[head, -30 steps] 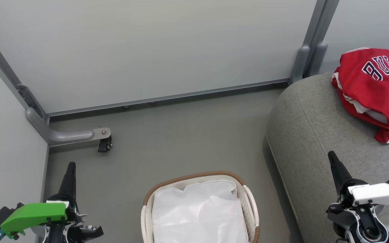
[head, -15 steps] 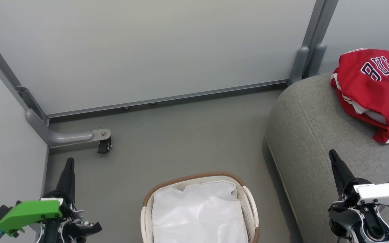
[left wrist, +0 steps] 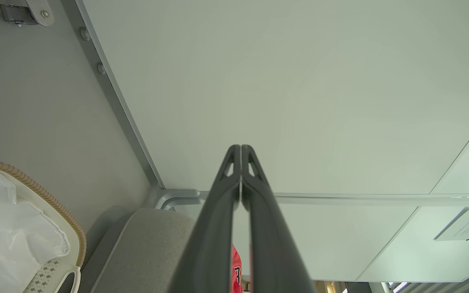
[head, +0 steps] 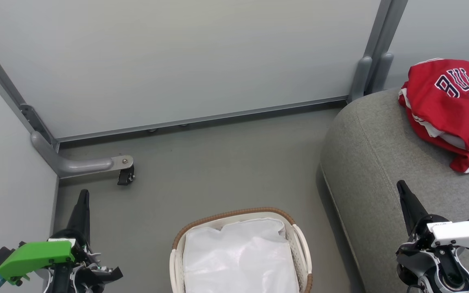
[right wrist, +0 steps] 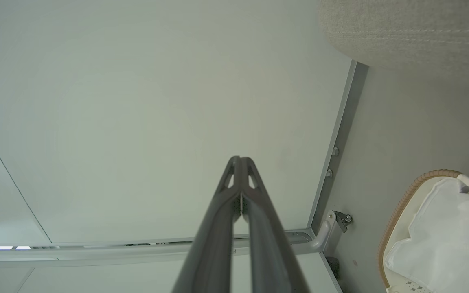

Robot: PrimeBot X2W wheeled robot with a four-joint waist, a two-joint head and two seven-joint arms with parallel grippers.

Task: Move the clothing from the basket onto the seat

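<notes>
I am holding my left gripper point(head: 82, 203) and right gripper point(head: 406, 199) near me, both pinched closed on nothing. Between them, the basket point(head: 234, 213) is holding its white liner point(head: 238, 256) and no red clothes that I can see. Farther right, the clothing point(head: 446, 101) is lying on the seat point(head: 381, 162), so I am thinking the job is about done. The floor point(head: 218, 162) is giving open room up to the far wall point(head: 198, 61). The seat's round edge is sitting close by my right gripper.
</notes>
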